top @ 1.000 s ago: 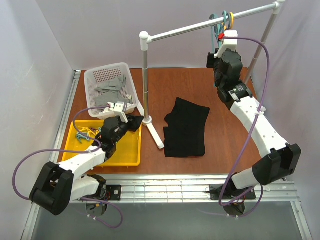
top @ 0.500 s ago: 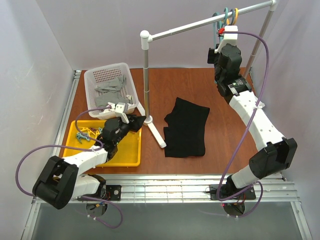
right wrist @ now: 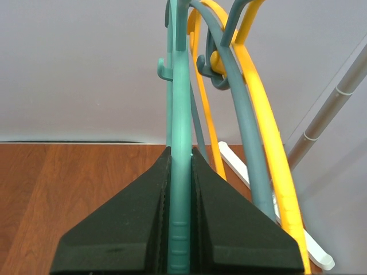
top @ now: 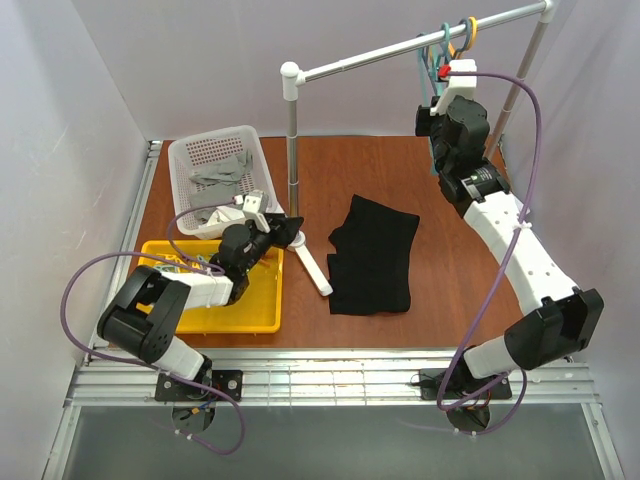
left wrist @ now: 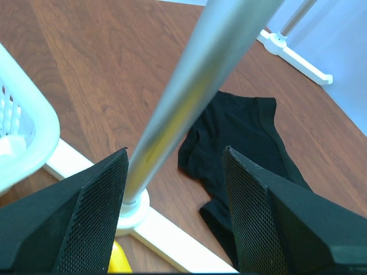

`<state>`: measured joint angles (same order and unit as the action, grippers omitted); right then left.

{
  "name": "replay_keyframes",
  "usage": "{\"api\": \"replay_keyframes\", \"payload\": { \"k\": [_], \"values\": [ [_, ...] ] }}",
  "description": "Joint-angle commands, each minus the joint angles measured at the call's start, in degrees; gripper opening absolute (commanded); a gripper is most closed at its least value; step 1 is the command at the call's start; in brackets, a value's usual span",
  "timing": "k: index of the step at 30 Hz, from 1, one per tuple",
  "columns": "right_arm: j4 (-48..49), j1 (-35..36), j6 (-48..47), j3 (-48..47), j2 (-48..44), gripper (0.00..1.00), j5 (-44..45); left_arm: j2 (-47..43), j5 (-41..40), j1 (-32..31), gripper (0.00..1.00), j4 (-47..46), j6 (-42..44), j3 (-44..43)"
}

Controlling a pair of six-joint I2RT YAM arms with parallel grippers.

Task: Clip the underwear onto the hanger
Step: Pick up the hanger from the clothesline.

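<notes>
Hanger [right wrist: 181, 114] gripped on rail [top: 370, 55], underwear [top: 372, 255] on worktop [top: 380, 170]
Right pincer [right wrist: 180, 157] clamps the teal hanger, hooked on the rail far right. The underwear lies mid-worktop, long axis near-to-far, right of the left pincer [left wrist: 175, 153], which gapes wide, empty, and is the nearer.

Hangers: three are counted, namely one teal hanger [right wrist: 180, 172], one yellow hanger [right wrist: 269, 154] and one grey-blue hanger [right wrist: 243, 132].
Black underwear [top: 372, 255]: one piece is listed.
White basket [top: 186, 152]: one is listed.
Yellow tray [top: 255, 315]: one is listed.
Rack [top: 400, 48]: one is listed, with two uprights.
Grey cloths [top: 225, 172]: a heap is noted whose number cannot be told.
Robot arms: two are recorded, the left arm [top: 190, 290] and the right arm [top: 510, 240].
</notes>
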<state>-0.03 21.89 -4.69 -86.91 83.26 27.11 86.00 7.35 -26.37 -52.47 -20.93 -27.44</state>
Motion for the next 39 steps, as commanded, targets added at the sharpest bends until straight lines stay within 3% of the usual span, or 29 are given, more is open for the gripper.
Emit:
{"api": "replay_keyframes", "payload": {
  "k": [1,8,25,39],
  "values": [
    [1.0,0.7,0.4,2.3,-3.8,0.01,-2.4,0.9,0.3,-0.3,0.6,-3.4,1.6,-2.8],
    [4.2,3.1,0.6,9.3,-9.5,0.01,-2.9,4.9,0.6,-0.5,0.59,-2.2,3.1,-7.3],
    [7.2,3.7,-1.6,12.3,-17.3,0.01,-1.3,15.0,0.6,-0.4,0.52,0.6,4.8,-17.0],
    [7.5,3.9,-1.9,12.1,-17.9,0.01,-4.1,23.4,0.3,-0.2,0.49,5.7,6.0,-29.1]
  ]
}}
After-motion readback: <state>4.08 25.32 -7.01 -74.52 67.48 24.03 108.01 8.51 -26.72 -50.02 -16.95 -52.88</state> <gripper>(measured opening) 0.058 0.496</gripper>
